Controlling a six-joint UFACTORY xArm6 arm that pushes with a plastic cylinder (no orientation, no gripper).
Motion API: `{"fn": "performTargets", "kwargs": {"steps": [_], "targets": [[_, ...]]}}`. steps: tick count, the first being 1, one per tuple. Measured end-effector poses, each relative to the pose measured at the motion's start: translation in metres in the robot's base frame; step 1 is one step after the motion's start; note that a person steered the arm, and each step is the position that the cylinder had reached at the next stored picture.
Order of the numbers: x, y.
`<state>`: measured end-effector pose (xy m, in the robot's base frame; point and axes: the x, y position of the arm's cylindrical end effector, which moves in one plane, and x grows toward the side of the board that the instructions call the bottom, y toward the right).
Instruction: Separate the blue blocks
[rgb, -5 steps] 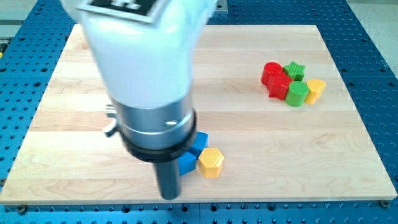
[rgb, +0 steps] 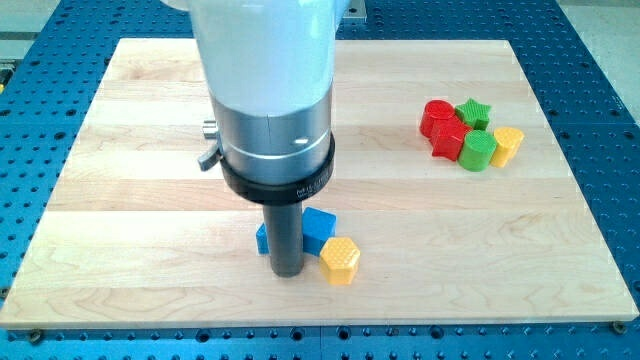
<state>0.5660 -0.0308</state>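
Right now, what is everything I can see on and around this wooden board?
Blue blocks: two; one just right of the rod, one peeking out at its left, mostly hidden; lower middle of the board.
Yellow block near the blue ones: one, touching the right-hand blue block, toward the view's bottom.
Red blocks: two, in the cluster at the view's upper right.
Green star: one, top of that cluster.
Green round block: one, same cluster.
Yellow block in the cluster: one, at its right edge.
Wooden board: one, pale.
Blue perforated table: around the board.
My tip: dark rod's end, just in front of the blue blocks.
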Motion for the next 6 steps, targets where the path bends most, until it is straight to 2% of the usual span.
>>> {"fn": "performTargets", "kwargs": {"steps": [2,4,6], "targets": [[-0.02,0.016],[-0.013,-0.026],[-0.007,0.032]]}}
